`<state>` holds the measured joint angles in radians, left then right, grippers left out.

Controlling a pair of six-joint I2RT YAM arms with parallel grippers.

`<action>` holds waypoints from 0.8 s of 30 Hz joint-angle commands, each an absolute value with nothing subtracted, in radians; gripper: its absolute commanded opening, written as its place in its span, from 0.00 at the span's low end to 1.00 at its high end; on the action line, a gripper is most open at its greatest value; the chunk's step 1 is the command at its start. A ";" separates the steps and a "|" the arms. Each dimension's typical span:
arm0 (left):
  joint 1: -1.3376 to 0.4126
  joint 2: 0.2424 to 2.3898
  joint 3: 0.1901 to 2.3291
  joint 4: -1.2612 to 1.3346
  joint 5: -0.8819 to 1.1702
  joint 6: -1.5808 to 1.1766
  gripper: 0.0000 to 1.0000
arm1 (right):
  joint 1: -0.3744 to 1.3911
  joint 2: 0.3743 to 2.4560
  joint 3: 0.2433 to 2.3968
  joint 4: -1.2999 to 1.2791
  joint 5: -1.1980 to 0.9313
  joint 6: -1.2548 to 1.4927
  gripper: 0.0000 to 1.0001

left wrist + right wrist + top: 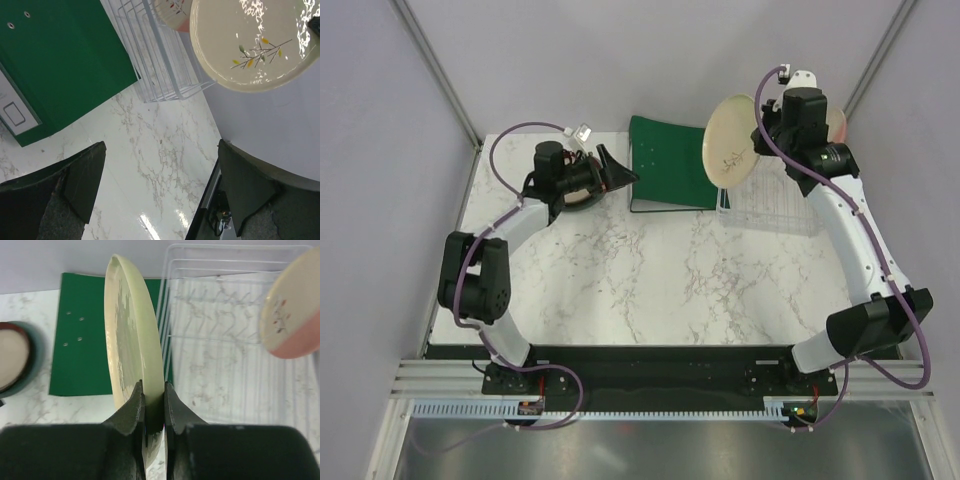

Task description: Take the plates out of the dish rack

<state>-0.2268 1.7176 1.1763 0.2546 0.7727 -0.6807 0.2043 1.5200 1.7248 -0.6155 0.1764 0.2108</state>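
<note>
Pinching the sprig plate [127,340] by its rim, the right claw [154,390] holds it over the dish rack [770,205]. 1 pink-edged plate [292,310] stands racked, 2 stacked plates [12,357] seemingly lie on the worktop [670,280], and the left claw [160,150] is spread.

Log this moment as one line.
right gripper: shut on cream sprig plate, held on edge, out of dish rack | left gripper: open, empty | cream-and-pink plate: in rack

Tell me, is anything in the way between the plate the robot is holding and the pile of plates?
The right gripper holds the cream plate in the air. The green binder lies flat between it and the pile, low enough to pass over, probably. The left gripper hangs open right by the pile and could block it.
</note>
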 commanded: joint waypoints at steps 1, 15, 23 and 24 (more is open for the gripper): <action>-0.238 1.765 1.141 0.536 0.845 -0.852 1.00 | 0.242 1.411 1.697 -0.448 0.104 0.330 0.00; -0.308 2.009 1.215 0.991 0.855 -1.172 1.00 | 0.420 1.371 1.634 -0.390 0.103 0.406 0.00; -0.334 2.028 1.269 1.017 0.850 -1.192 0.97 | 0.480 1.362 1.540 -0.328 0.106 0.436 0.00; -0.336 2.029 1.273 1.022 0.851 -1.201 0.91 | 0.482 1.361 1.534 -0.325 0.104 0.439 0.00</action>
<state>-0.3252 2.0178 1.2240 0.9268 0.8455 -1.1488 0.4679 1.4239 1.5349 -0.5186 0.1066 0.3828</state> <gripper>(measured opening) 0.985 0.158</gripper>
